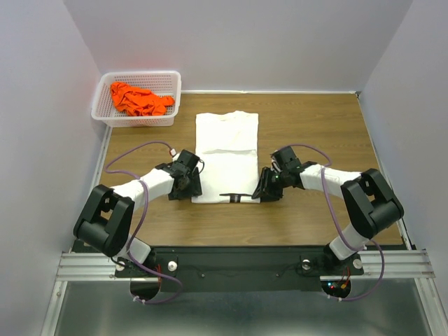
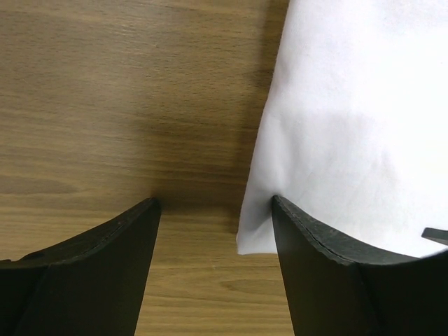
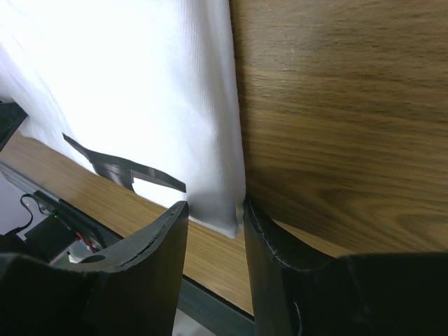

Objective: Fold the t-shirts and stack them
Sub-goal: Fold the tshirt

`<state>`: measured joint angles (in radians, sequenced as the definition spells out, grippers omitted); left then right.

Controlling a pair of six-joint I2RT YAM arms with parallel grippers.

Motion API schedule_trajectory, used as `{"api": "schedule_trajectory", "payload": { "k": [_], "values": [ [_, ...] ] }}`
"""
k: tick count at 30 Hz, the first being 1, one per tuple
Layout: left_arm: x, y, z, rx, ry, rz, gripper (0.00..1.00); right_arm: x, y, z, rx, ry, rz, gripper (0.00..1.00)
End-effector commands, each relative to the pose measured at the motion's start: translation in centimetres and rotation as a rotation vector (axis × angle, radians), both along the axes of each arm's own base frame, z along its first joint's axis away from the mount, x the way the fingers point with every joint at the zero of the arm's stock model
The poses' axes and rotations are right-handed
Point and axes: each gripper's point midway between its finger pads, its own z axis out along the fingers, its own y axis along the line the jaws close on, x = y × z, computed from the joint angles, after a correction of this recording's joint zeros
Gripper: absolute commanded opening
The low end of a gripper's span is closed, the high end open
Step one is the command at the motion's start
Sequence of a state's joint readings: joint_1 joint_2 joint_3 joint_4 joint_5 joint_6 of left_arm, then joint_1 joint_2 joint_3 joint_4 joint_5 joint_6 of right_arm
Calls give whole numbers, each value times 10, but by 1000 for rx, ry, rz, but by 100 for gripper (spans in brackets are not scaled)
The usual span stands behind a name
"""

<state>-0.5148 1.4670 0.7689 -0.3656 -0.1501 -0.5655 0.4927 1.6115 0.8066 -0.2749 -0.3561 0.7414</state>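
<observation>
The table (image 1: 315,126) fills the middle of the top view. The white t-shirt (image 1: 226,150) lies at centre frame as a narrow, flat rectangle. At upper left, the basket (image 1: 101,105) holds the crumpled orange t-shirt (image 1: 138,99). The step in hand is judged to be the end-to-end fold of the white t-shirt. The left gripper (image 2: 213,210) stands released at the lower left corner of the cloth, with one finger at the hem. The right gripper (image 3: 215,210) straddles the lower right corner, jaws narrowed against the cloth; a firm pinch cannot be confirmed. A black printed mark (image 3: 126,168) lies along the lower hem. Next, both grippers must secure their corners, then lift evenly toward the upper edge.
</observation>
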Motion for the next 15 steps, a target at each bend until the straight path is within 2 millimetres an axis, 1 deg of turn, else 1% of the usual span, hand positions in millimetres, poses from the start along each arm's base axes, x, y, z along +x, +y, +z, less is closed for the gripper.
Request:
{"api": "schedule_trajectory", "payload": {
  "k": [1, 4, 7, 11, 14, 15],
  "values": [
    [-18, -7, -18, -33, 93, -34, 75, -8, -5, -18, -43, 27, 5, 43],
    [-24, -5, -16, -36, 107, -40, 75, -11, -7, -19, -44, 39, 9, 43],
    [-22, -7, -6, -46, 87, -47, 77, -12, -9, -21, -61, 41, 6, 43],
    [-27, -16, -7, -83, 113, -80, 78, -12, -10, -22, -71, 45, 6, 42],
    [-30, -18, -9, -80, 119, -90, 78, -15, -12, -24, -78, 56, 9, 41],
    [-33, -22, -9, -105, 131, -97, 78, -16, -12, -25, -79, 59, 7, 41]
  ]
}}
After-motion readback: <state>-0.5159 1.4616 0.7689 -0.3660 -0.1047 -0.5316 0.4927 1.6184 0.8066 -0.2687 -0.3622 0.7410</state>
